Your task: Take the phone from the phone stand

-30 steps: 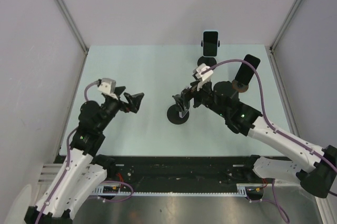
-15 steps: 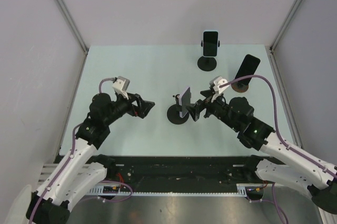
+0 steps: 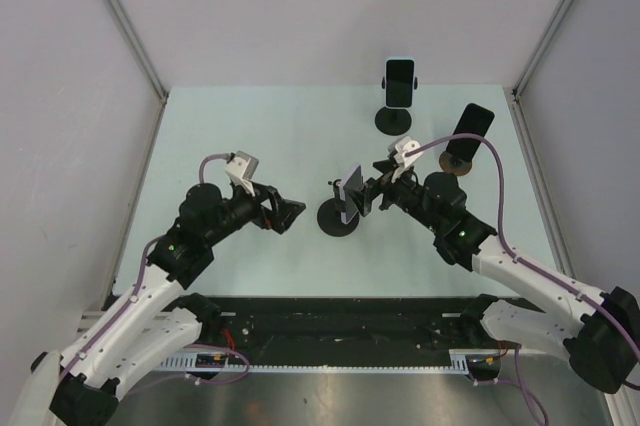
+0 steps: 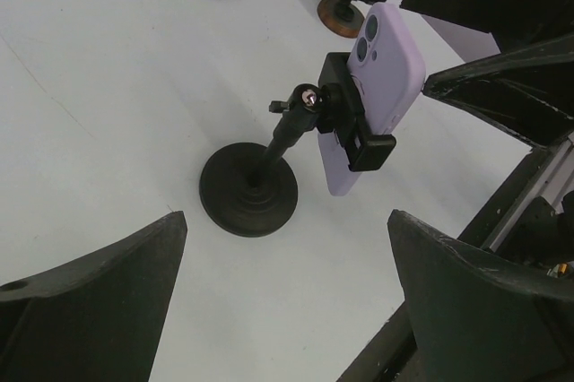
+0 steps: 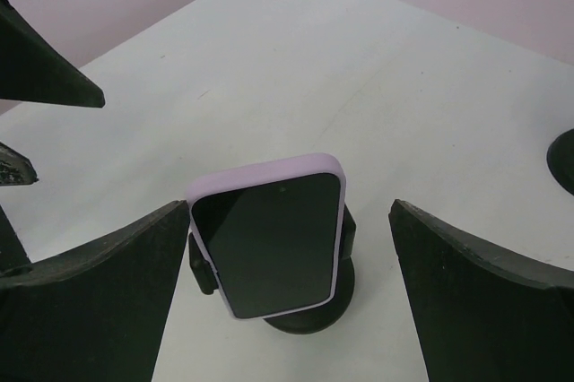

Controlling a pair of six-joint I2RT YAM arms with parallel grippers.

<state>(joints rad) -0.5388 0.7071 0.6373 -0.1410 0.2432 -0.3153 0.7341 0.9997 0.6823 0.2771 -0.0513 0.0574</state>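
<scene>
1. Pale tabletop (image 3: pixel 250 136) and plain white walls make every dark stand easy to pick out.
2. Far left, the left gripper (image 3: pixel 290 214) hangs with its jaws spread wide and nothing between them. It points at the back of the clamp, probably so it can steady the stand (my guess).
3. At centre, the phone stand (image 4: pixel 248 189) rests on its round base. Its clamp pinches the lilac-cased phone (image 5: pixel 269 238) across the sides, which holds it tilted and off the table, so the phone is not yet removed.
4. Just right of it, the right gripper (image 3: pixel 375 196) faces the screen with its jaws fully apart. The phone is framed between its fingers without visible contact, which looks like a line-up for closing on the edges.
5. Further right, the rear stand (image 3: pixel 393 118) and the right-hand stand (image 3: pixel 458 164) each carry a phone, well apart from the work.
</scene>
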